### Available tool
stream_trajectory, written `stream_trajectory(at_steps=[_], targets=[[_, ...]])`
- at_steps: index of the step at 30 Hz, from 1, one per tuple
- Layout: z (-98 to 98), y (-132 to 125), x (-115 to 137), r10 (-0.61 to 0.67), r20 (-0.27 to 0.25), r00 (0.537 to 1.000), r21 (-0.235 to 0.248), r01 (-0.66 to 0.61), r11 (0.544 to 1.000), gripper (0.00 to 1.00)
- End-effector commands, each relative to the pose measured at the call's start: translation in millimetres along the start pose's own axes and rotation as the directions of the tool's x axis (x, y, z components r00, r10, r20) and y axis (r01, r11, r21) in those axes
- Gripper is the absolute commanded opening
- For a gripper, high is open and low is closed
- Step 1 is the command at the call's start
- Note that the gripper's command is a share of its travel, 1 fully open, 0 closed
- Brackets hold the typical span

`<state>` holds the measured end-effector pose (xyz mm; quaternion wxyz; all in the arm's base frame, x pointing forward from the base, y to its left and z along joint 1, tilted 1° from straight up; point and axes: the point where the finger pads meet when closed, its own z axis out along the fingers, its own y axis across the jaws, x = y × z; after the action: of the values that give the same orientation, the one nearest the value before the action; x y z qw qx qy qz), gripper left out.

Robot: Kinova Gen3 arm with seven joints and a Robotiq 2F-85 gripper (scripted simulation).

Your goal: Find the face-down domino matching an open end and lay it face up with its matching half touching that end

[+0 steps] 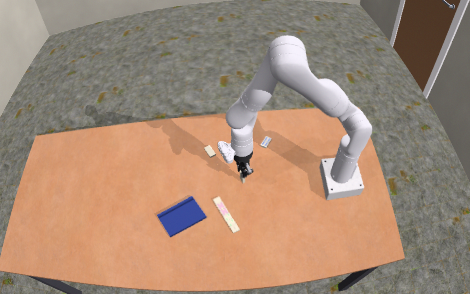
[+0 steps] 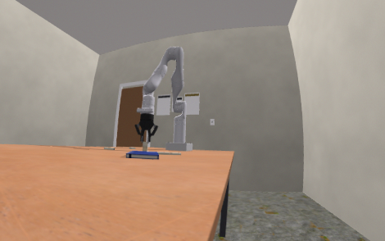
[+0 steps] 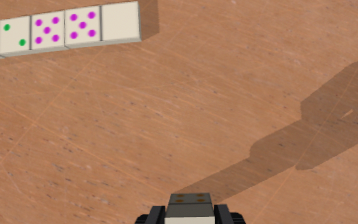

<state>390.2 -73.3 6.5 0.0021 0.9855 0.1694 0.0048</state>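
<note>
Holds a domino (image 1: 243,180) (image 2: 145,147) (image 3: 189,219) upright in the partly closed gripper (image 1: 244,176) (image 2: 145,140) (image 3: 189,215), apart from the line (image 1: 226,215) (image 2: 171,153) (image 3: 120,23) and its blank end.

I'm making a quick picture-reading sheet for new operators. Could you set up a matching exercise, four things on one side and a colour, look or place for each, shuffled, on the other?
Things
1. Held domino
2. Five-pip halves of the line
3. End half of the line nearest the tool
4. Two-pip half of the line

Colour, look or place
A. Green pips
B. Between the tool's fingers
C. Magenta pips
D. Blank, no pips

Pairs: 1-B, 2-C, 3-D, 4-A
</note>
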Motion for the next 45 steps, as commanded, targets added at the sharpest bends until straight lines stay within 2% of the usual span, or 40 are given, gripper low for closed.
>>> stream_trajectory(at_steps=[1,45], targets=[[-0.4,0.1,0.1,0.0,-0.004,1.0,0.0,0.0,1.0,0.35],[-0.6,0.2,-4.8,0.0,-0.078,0.997,-0.001,0.0,1.0,0.35]])
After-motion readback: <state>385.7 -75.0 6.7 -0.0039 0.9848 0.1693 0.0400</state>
